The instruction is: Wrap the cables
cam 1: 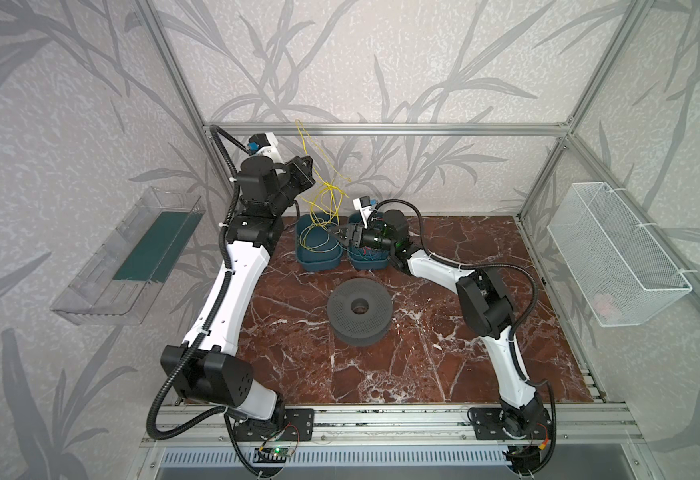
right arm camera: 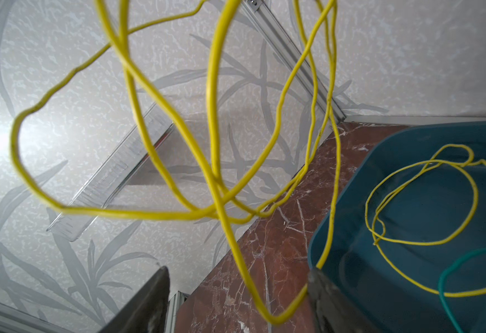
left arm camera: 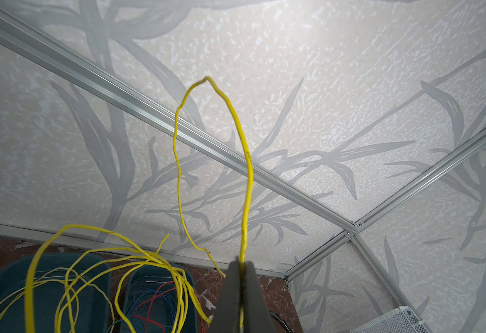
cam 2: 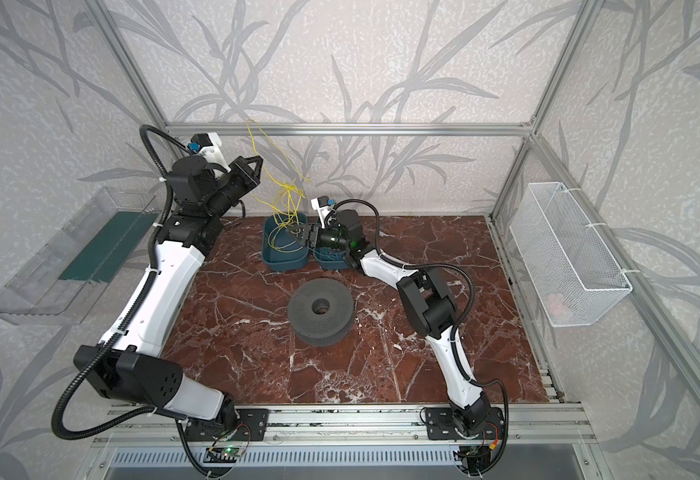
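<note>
Left gripper (left arm camera: pixel 241 265) pinches the yellow cable (left arm camera: pixel 247 173) high above the teal bin (cam 1: pixel 319 259), at eleven o'clock from the spool (cam 1: pixel 375 307), probably to untangle its loops. Right gripper (right arm camera: pixel 236 272) gapes wide around one strand.

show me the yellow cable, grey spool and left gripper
yellow cable (left arm camera: pixel 251 173): left wrist view, upright strand
grey spool (cam 1: pixel 377 297): a top view, perforated top face
left gripper (left arm camera: pixel 240 261): left wrist view, where its fingers meet

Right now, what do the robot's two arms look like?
The left arm and right arm have white shells with chunky black joints. A black ribbed hose runs along each. The left end effector and right end effector are dark and wedge-shaped. A white camera mount with a blue part sits by each wrist.
</note>
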You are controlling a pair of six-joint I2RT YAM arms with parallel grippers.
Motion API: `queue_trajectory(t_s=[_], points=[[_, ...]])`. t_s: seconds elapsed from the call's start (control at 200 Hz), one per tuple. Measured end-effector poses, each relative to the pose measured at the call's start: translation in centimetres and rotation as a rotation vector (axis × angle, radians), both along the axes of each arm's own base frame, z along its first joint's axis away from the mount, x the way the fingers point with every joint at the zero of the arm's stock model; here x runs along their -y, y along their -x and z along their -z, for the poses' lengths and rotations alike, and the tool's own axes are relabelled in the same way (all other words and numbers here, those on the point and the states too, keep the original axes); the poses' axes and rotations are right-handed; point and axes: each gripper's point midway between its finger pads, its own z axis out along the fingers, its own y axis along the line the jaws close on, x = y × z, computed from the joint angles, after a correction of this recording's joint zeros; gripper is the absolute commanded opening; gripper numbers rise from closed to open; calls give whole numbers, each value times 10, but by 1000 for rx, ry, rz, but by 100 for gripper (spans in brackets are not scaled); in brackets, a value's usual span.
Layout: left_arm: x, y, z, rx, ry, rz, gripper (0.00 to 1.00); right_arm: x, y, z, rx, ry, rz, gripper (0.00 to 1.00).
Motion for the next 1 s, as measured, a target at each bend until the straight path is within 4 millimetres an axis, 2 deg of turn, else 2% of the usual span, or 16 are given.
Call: queue_trajectory(t_s=[0.11,0.225,0.38,0.5,0.575,0.665,0.75,0.84,0.915,1.0], points=[[0,0,0,-2,8,2,0,-2,-8,-3,12,11,23,58],[1,0,0,-4,14,4,0,-2,-14,-14,35,7,44,55],[2,1,-2,1,22,11,0,-5,-20,-31,63,-11,53,17],[1,0,-2,5,13,9,0,-5,-20,-28,61,-7,52,0],[-3,0,-3,11,5,0,0,-3,-16,-13,34,7,44,0],[-11,-2,-6,30,-13,-16,0,1,-4,21,-22,46,20,0],[-26,-7,-10,48,-29,-48,0,10,14,56,-81,108,-3,0],[-48,-16,-20,78,-41,-95,0,27,39,83,-124,183,-14,0],[-61,-19,-28,107,-60,-126,0,46,57,88,-131,219,-8,0],[-72,-19,-38,136,-83,-159,0,73,68,75,-117,215,20,0]])
